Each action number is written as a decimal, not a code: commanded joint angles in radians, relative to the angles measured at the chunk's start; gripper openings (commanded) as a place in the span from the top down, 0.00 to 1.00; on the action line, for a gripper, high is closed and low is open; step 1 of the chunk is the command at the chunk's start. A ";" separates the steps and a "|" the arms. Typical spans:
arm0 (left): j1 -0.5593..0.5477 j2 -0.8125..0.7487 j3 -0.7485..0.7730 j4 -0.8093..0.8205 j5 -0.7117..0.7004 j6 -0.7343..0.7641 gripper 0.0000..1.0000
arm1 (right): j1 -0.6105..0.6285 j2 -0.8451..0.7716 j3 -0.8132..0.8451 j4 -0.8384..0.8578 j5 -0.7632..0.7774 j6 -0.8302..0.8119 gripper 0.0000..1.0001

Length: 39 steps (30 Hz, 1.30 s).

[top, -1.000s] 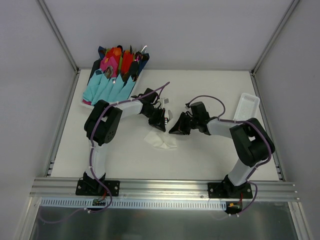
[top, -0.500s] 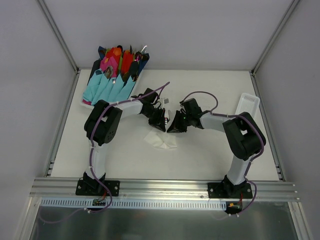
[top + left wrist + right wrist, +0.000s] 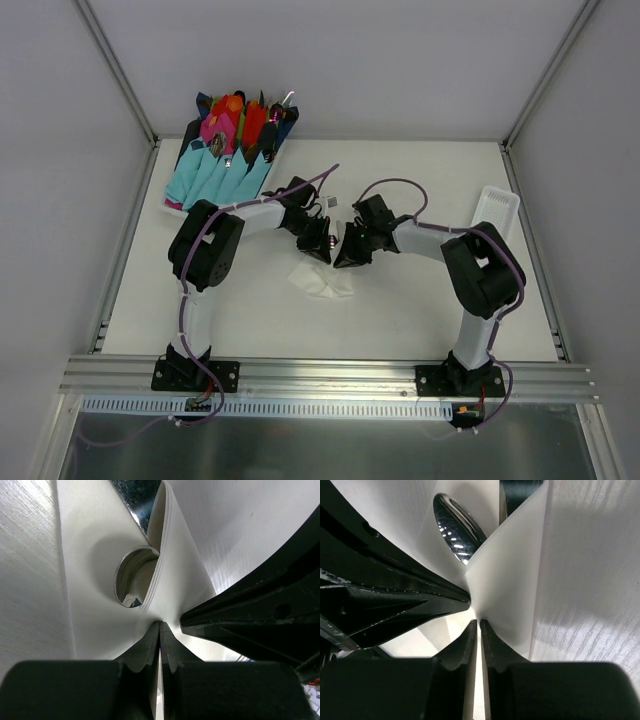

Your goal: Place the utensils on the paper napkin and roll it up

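The paper napkin (image 3: 322, 281) lies near the middle of the counter (image 3: 400, 310), between the two arms, with one part lifted into a standing fold. The left tool (image 3: 160, 624) is pressed together on that fold. The right tool (image 3: 476, 622) meets it from the opposite side, its jaws all but together with a sliver of white between them, apparently the same paper. A spoon (image 3: 131, 582) sits inside the fold with its bowl showing, and a second dark utensil (image 3: 131, 495) lies just beyond it.

The two tools pinch thin paper almost tip to tip, so any pull in opposite directions would likely tear it. The fold is open at the end, so tilting or lifting it could let the spoon slide out. A crossing move risks the tools knocking together.
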 commanded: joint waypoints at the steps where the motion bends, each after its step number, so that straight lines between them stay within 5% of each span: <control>1: 0.002 -0.004 -0.030 -0.036 -0.079 0.031 1.00 | 0.027 0.022 0.020 -0.170 0.156 -0.084 0.89; 39: 0.002 0.000 -0.036 -0.036 -0.085 0.032 1.00 | 0.053 -0.064 -0.025 0.057 0.006 0.029 0.96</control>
